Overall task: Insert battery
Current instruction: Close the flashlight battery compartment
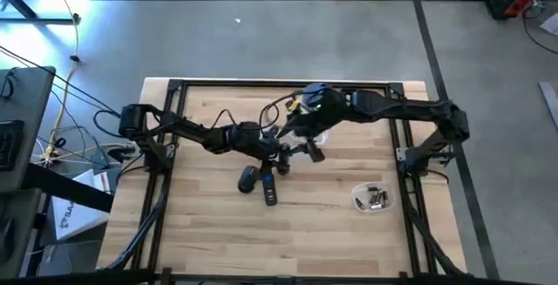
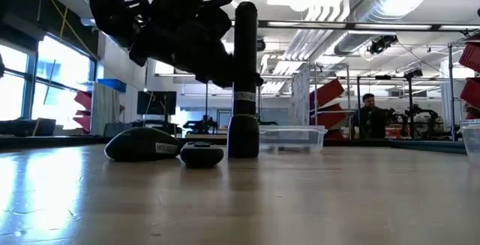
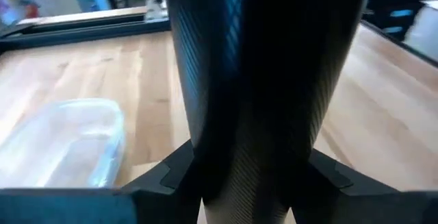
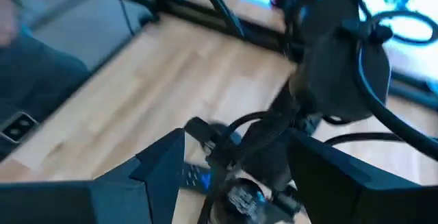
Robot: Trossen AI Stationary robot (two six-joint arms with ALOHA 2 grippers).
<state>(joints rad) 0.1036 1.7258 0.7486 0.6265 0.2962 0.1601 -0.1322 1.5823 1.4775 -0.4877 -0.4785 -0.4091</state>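
Centrally, the left gripper (image 1: 277,156) is clamping the upright black flashlight (image 2: 244,80); the right gripper (image 1: 307,148) is hovering adjacent, finger state indeterminable.

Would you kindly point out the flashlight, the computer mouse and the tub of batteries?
flashlight (image 2: 243,88): low view, middle of its upright black body.
computer mouse (image 2: 142,144): low view, top of its shell.
tub of batteries (image 1: 373,199): high view, its middle.

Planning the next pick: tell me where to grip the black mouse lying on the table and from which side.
Grip the mouse across its two long sides, coming straight down from above. It lies flat and low with a domed back, so the sides offer the only opposed faces. The small cover sits close beside it; keep clear.
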